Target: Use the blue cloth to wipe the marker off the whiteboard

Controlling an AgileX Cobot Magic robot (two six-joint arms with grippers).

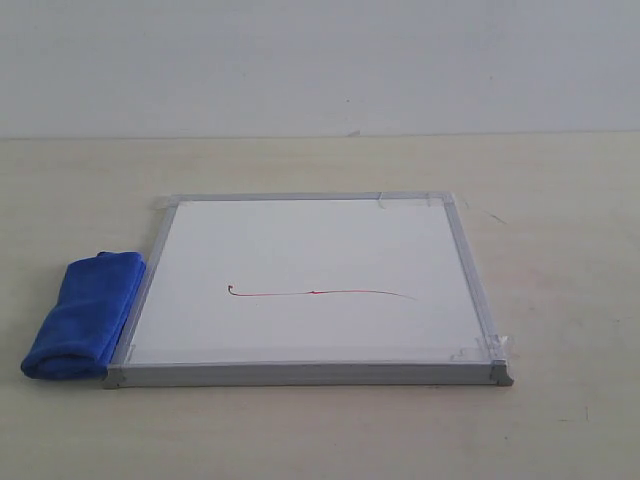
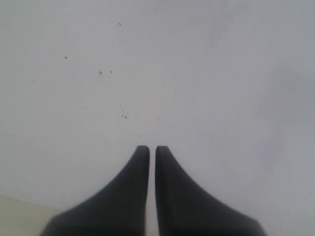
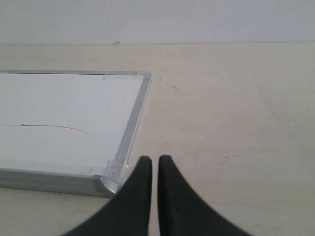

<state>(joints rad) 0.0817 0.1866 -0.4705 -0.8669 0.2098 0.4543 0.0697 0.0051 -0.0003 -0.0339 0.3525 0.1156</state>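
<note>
blue cloth (image 1: 84, 314) against whiteboard (image 1: 310, 240) frame (touching), marker (image 1: 320, 292) mid-board, pale table (image 1: 560, 420) around

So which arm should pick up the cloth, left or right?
Probably the left. The cloth lies at the board's left edge, on the left arm's side. The right gripper sits by the board's right corner, with the whole board between it and the cloth.

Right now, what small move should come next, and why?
Probably open the shut left pincer and reach for the fuzzy royal-blue cloth: it lies free beside the silver-framed square whiteboard on that arm's side, and the thin red marker line is unwiped.
</note>
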